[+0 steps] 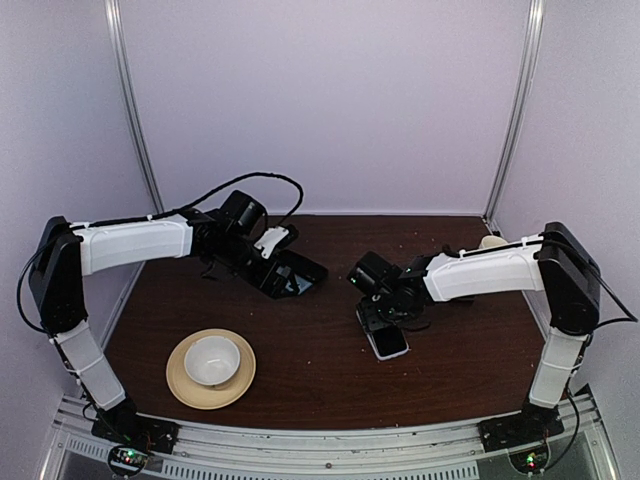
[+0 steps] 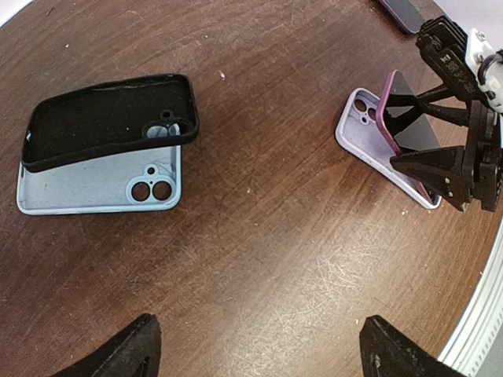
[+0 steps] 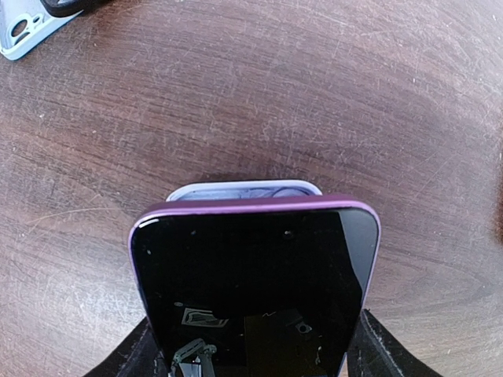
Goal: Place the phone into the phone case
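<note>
My right gripper (image 3: 251,355) is shut on the phone (image 3: 251,283), a slab with a glossy dark screen and a purple rim. It holds the phone tilted, with the lower end over a pale lilac phone case (image 2: 366,132) that lies open side up on the table. The pair shows in the top view, with the phone (image 1: 388,343) right of centre. A black case (image 2: 110,118) lies askew on a light-blue case (image 2: 94,188) to the left. My left gripper (image 2: 267,357) is open and empty above bare table, between the two groups.
A white bowl (image 1: 211,358) sits on a tan plate (image 1: 180,385) at the near left. A dark purple slab (image 2: 405,12) lies beyond my right gripper. A cream object (image 1: 492,242) sits at the far right by the wall.
</note>
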Robot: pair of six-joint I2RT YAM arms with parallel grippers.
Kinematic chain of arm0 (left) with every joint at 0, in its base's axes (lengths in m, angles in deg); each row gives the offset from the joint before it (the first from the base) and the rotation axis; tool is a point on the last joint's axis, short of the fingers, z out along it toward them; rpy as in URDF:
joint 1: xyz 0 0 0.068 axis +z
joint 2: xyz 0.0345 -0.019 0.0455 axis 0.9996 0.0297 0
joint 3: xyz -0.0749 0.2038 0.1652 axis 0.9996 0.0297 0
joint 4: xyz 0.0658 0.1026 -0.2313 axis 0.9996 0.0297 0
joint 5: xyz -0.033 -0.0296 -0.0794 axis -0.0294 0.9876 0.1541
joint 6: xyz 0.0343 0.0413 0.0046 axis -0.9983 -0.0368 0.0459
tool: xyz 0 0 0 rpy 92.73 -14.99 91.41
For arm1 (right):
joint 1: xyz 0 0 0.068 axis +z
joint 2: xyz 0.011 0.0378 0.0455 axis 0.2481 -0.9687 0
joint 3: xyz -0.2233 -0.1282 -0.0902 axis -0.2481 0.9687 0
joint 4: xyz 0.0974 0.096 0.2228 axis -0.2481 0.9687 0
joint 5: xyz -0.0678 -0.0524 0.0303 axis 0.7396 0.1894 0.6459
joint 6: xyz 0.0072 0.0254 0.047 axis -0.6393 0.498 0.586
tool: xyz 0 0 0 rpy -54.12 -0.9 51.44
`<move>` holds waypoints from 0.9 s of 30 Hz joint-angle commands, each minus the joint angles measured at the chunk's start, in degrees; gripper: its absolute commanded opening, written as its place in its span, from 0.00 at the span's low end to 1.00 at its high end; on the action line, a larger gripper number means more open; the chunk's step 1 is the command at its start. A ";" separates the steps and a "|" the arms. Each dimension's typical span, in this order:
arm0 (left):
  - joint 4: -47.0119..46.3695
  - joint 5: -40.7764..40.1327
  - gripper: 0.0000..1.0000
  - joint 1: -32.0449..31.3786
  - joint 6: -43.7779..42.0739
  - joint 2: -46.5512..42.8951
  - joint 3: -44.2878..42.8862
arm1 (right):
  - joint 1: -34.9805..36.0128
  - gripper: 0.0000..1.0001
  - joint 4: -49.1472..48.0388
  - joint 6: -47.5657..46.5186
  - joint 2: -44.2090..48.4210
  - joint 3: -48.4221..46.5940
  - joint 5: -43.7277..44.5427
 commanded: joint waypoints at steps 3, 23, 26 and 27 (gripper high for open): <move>-0.42 0.72 0.92 -0.04 -0.82 -0.35 -0.15 | 0.42 0.64 4.86 1.23 -2.30 -0.68 -2.09; -0.03 0.27 0.92 -0.04 -1.12 -0.52 -0.15 | -0.14 0.95 10.90 -1.62 -2.59 -6.59 -4.45; 0.03 0.20 0.92 -0.04 -1.21 -0.46 -0.15 | -1.05 0.99 12.23 -3.15 -0.46 -7.08 -7.67; 0.08 0.22 0.92 -0.04 -1.25 -0.46 -0.15 | -1.47 0.99 12.64 -3.53 0.30 -7.03 -9.20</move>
